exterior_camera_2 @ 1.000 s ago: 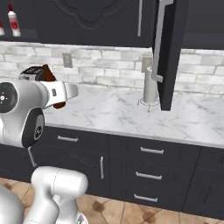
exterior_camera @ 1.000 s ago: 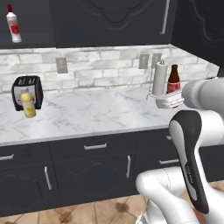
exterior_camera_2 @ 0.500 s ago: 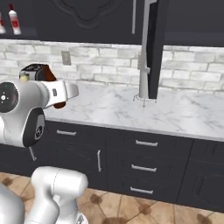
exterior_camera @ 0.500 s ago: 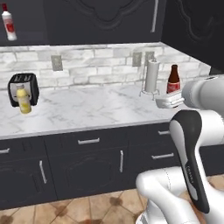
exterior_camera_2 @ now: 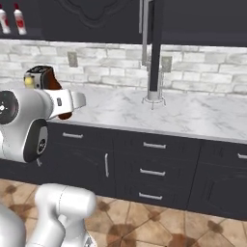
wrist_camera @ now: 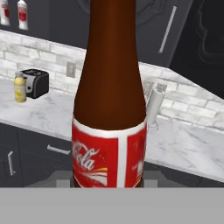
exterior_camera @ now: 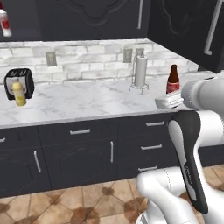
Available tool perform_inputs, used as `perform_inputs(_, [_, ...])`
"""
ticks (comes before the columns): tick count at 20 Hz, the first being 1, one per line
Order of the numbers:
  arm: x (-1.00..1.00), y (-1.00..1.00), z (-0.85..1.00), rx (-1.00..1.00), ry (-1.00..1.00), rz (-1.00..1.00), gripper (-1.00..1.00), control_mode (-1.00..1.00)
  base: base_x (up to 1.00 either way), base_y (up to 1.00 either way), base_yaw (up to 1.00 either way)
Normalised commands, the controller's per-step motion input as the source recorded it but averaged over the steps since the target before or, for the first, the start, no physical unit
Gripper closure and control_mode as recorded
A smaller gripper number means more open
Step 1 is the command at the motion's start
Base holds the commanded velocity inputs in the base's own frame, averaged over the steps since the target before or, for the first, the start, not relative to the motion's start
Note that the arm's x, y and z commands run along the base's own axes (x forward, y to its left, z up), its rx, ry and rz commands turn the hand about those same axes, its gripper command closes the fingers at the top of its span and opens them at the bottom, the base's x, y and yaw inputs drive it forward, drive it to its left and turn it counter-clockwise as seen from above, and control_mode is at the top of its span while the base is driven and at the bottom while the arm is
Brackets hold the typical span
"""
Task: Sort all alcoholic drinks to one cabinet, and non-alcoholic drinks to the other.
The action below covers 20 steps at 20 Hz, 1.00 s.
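Marble counter (exterior_camera: pixel 87 103) is seen running along a pale brick wall, above dark lower drawer units (exterior_camera: pixel 78 153) with silver handles and a brown tiled floor (exterior_camera: pixel 87 205).

Nearest the camera, the small dark brown bottle (wrist_camera: pixel 109 105) with a red label is held upright, pinched low on its body by the gripper (exterior_camera: pixel 169 102). The jaws are closed on it, though the fingertips themselves are hidden behind the bottle in the hand view. In the left base view the bottle (exterior_camera: pixel 173 79) is seen standing up from the gripper at about 3 o'clock, in front of the counter edge; in the right base view only a dark sliver of it (exterior_camera_2: pixel 54 86) shows behind the white arm.

Farther back, a paper towel roll (exterior_camera: pixel 140 72) on a wire stand is placed on the counter near the wall. At about 9 o'clock in the left base view, the yellow juice bottle (exterior_camera: pixel 19 93) is set upright just in front of a black toaster (exterior_camera: pixel 19 82).

Farthest and highest, two white bottles with red caps (exterior_camera_2: pixel 19 19) are seen side by side on the shelf of the open upper cabinet (exterior_camera_2: pixel 29 34) at about 10 o'clock in the right base view. An open dark cabinet door (exterior_camera: pixel 188 30) is seen at about 1 o'clock in the left base view.
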Motion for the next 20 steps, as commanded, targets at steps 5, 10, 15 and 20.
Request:
perform_inputs(5, [0.0, 0.0, 0.0, 0.0, 0.0, 0.0, 1.0, 1.0, -0.52, -0.51, 0.0])
perform_inputs(10, [0.0, 0.0, 0.0, 0.0, 0.0, 0.0, 1.0, 1.0, -0.49, -0.48, 0.0])
perform_inputs(15, [0.0, 0.0, 0.0, 0.0, 0.0, 0.0, 1.0, 1.0, -0.42, -0.49, 0.0])
perform_inputs(20, [0.0, 0.0, 0.0, 0.0, 0.0, 0.0, 1.0, 1.0, -0.25, -0.55, 0.0])
